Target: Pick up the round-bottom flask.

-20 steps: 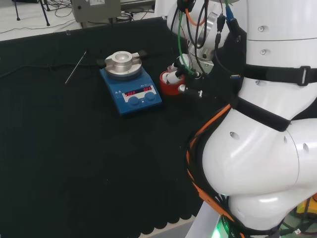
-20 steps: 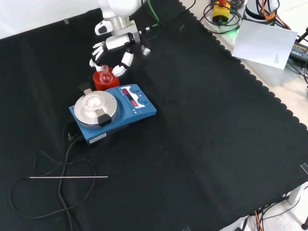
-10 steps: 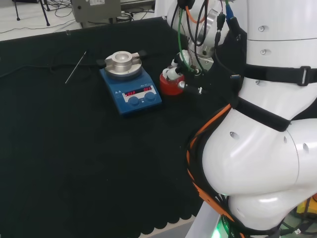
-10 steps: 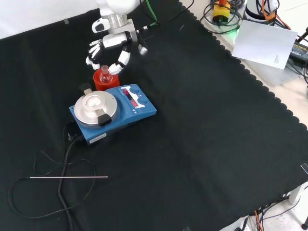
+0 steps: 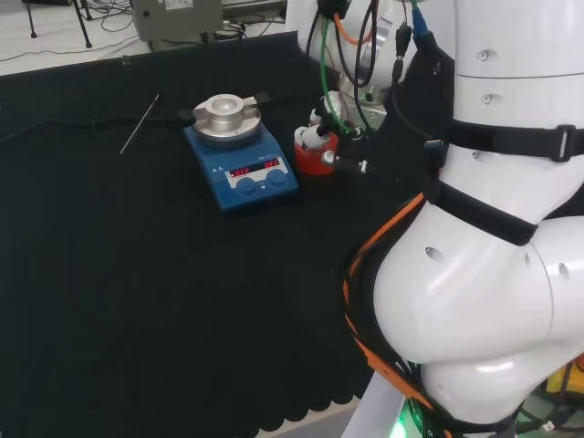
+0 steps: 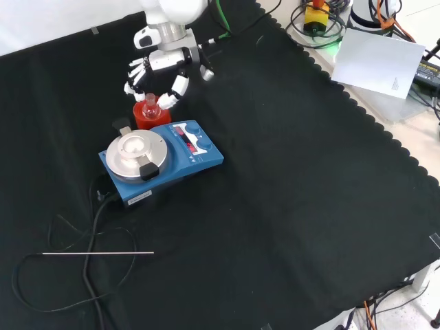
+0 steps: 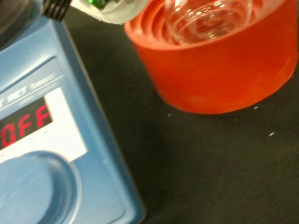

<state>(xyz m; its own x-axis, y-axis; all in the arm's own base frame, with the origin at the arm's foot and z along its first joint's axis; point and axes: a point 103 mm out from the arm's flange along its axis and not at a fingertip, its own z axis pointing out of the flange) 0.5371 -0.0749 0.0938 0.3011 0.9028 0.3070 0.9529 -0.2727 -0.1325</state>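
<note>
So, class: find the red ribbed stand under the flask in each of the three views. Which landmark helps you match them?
Head view: the red stand sits just right of the blue hotplate.
Front view: the red stand lies just above the hotplate, under the hand.
Wrist view: it looms large, beside the hotplate.
Shared landmark: the blue hotplate.

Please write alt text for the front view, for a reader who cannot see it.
The hand curls around a flask sitting in a red stand on black cloth. A blue stirrer sits just in front.
</note>
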